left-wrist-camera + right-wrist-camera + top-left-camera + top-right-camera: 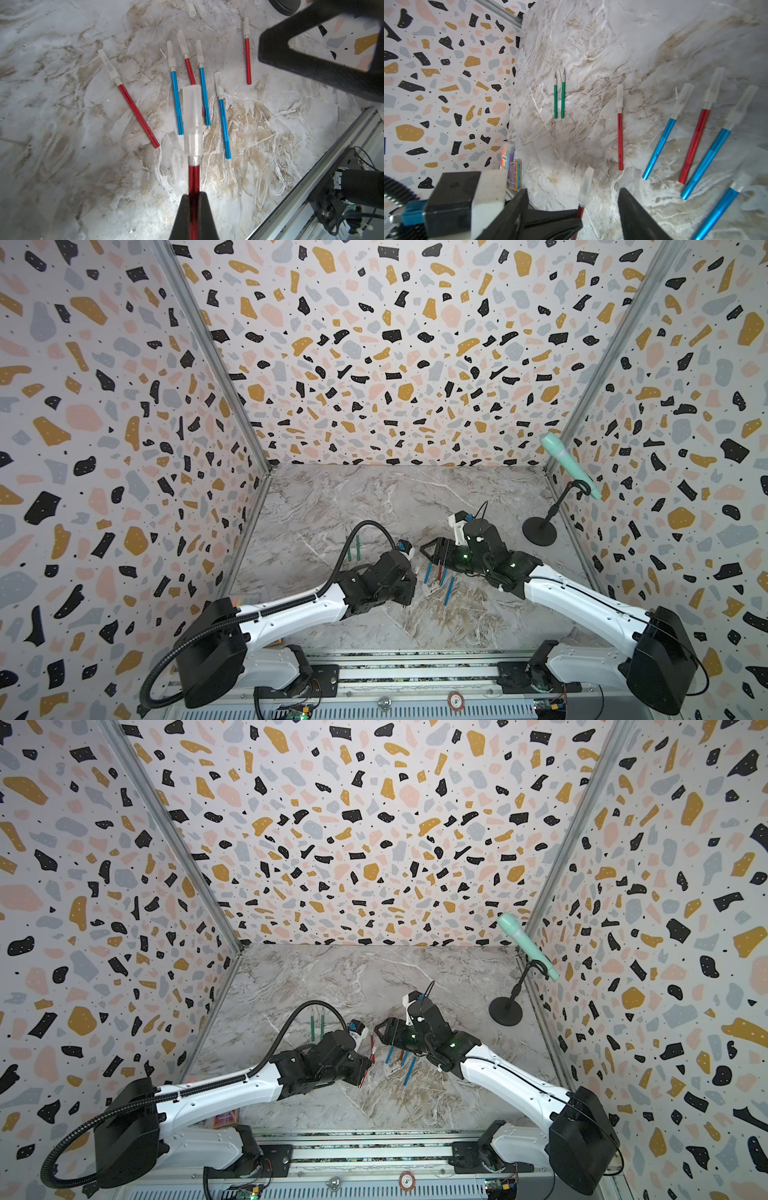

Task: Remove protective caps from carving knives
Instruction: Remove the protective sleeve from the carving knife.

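Left fingers [182, 218] clenched on red knife [194, 178], shaft end hidden; right fingers [637, 214] apart, flanking cap [586, 185]

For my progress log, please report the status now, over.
Jaws of left gripper shut on red-shafted metal carving knife, frosted plastic cap on. Jaws of right gripper open, aimed at that cap, not touching. Nothing between.

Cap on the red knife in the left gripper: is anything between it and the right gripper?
Nothing visible. In the right wrist view the cap stands in the gap between the open jaws of the right gripper, touching neither. The left gripper clamps the shaft of the red knife.
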Available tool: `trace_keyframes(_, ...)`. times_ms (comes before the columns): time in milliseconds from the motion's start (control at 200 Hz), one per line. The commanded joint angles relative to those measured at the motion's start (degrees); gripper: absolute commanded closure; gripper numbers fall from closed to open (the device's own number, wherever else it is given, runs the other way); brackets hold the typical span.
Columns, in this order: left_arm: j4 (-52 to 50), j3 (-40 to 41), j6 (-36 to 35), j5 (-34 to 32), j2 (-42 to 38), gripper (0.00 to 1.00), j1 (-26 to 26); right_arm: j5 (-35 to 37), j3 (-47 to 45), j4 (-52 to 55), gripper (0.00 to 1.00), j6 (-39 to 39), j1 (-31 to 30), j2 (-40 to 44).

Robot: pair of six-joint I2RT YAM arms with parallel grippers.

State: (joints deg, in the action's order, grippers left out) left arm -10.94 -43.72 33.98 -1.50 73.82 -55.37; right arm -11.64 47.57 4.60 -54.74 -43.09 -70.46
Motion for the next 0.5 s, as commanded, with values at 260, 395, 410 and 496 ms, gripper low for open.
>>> trace_keyframes(260, 3.84, 0.75, 1.81, 1.76, -1.40, 1.00, -0.44, -0.24, -2.44, -6.01, 0.48, -2.26, -2.75, -3.73)
trace_keyframes(395, 4.07, 0.93, 2.01, 2.02, -1.22, 1.00, -0.52, 0.24, -2.58, -6.44, 0.56, -2.22, -3.31, -4.37)
trace_keyframes(410, 4.08, 0.92, 2.04, 2.02, -1.24, 1.00, -0.52, 0.33, -2.64, -6.49, 0.57, -2.21, -3.32, -4.42)
trace_keyframes(496, 4.17, 0.92, 2.11, 2.11, -1.23, 1.00, -0.57, 0.18, -2.66, -6.79, 0.63, -2.24, -3.40, -4.87)
